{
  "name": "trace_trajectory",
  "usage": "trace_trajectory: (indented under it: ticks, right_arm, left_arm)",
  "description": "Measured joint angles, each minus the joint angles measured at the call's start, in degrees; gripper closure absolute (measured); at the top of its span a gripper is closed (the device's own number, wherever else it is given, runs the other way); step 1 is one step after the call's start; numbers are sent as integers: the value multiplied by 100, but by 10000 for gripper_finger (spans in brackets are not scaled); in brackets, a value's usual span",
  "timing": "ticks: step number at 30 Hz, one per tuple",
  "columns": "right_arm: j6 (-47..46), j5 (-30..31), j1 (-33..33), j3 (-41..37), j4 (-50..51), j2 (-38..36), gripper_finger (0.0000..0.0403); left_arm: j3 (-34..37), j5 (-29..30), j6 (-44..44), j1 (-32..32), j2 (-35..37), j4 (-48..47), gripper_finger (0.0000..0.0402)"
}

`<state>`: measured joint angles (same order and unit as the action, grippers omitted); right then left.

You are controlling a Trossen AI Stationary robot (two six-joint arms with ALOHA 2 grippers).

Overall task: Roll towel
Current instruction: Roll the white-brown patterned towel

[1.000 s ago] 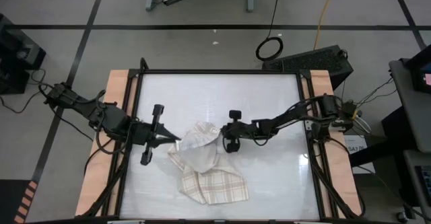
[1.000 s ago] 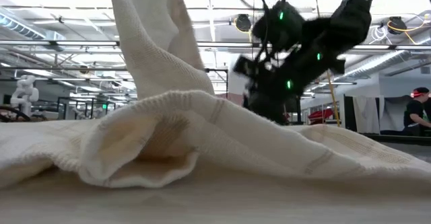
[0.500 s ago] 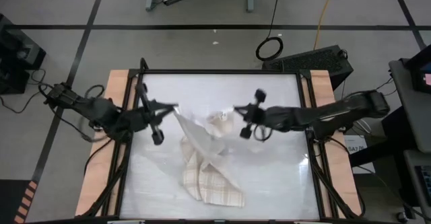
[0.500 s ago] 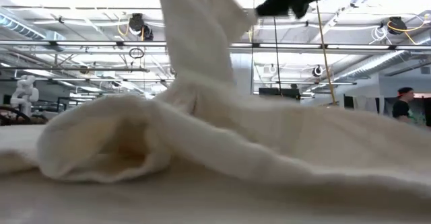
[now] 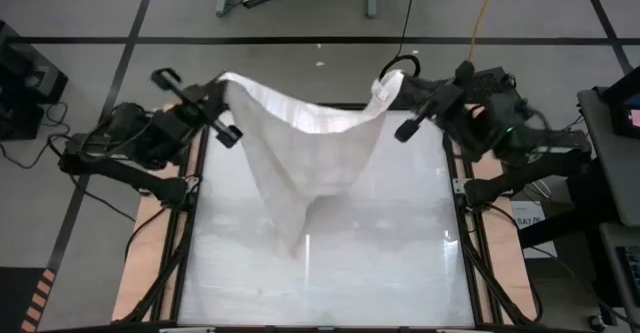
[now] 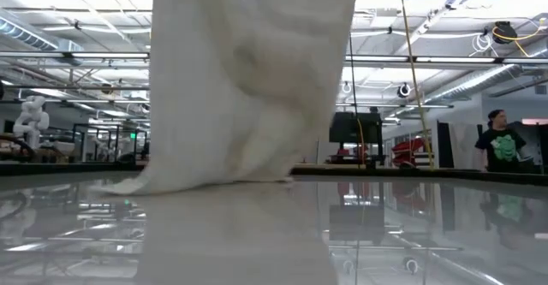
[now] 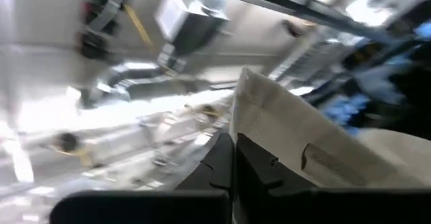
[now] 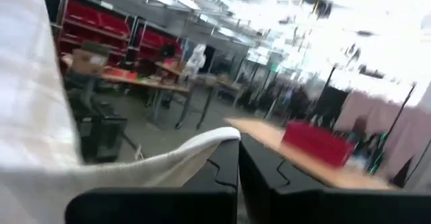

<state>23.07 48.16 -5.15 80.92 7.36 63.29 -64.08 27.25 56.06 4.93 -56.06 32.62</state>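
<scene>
The towel (image 5: pixel 305 158) is shown lifted off the table (image 5: pixel 400 263), where half a second earlier it lay crumpled at the centre with only one part drawn upward. It is now held spread between both arms above the far edge of the table. One upper corner is pinched in the left pincer (image 5: pixel 222 85), whose fingers are seen pressed together on the cloth in the left wrist view. The other upper corner is pinched in the right pincer (image 5: pixel 388 85) in the same way. The top edge sags between the two corners, and the cloth narrows to a hanging point. In the low view the bottom of the towel (image 6: pixel 248 88) is seen just reaching the table surface. The change is judged to be an unfurling step: the crumpled cloth has been opened out, so that it may be laid flat before any rolling is begun.
</scene>
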Motion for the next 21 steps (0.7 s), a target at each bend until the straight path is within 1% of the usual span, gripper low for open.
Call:
trace_trajectory:
  ticks: [2,5,7,9,11,13,16,18,21]
  right_arm:
    - [-770,-16,-23,361,1186,69,403]
    - [-1817,-89,-130,503,2708,167,403]
    - [-2372,-324,-208,496,3387,209,403]
    - [-2798,-579,-301,505,3805,251,403]
    - [-3042,-769,-426,505,3934,324,403]
    - [-3166,-836,-577,505,3854,410,403]
    - [-3160,-867,-763,505,3465,484,402]
    - [-3166,-858,-839,505,3333,499,402]
    - [-3388,-714,-895,507,3558,571,402]
  left_arm:
    - [-12,-238,-556,-167,-40,-584,393]
    - [-4,-246,-1173,-285,-88,-1258,393]
    - [-4,-247,-1470,-307,-83,-1491,393]
    - [-6,-375,-1715,-307,-80,-1603,393]
    - [-6,-671,-1974,-303,-82,-1652,393]
    - [-6,-972,-2284,-303,-82,-1673,393]
    - [-10,-1109,-2599,-303,-76,-1843,393]
    - [-10,-954,-2726,-303,-76,-2149,393]
    - [-8,-377,-3161,-303,-78,-2845,393]
